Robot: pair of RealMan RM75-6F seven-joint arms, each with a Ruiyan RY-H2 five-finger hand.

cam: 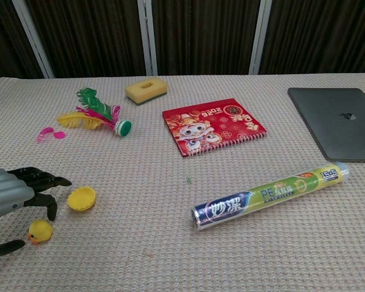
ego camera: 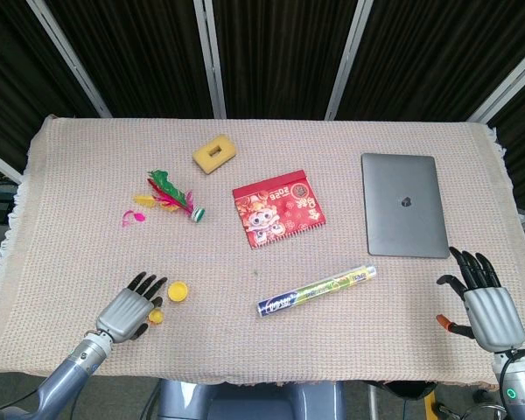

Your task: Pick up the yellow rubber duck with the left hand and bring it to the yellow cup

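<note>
So the left hand (cam: 12, 198) is down at the table around the yellow rubber duck (cam: 40, 231) with fingers spread and arched, holding nothing. The duck sits on the tabletop (ego camera: 87, 175) at the near left, between the thumb and the other fingers, and I can't tell if anything touches it. The yellow cup (cam: 81, 198) lies just beside the fingertips, slightly right and farther back. The right hand (ego camera: 485, 302) hovers at the near right edge, fingers apart, empty.
</note>
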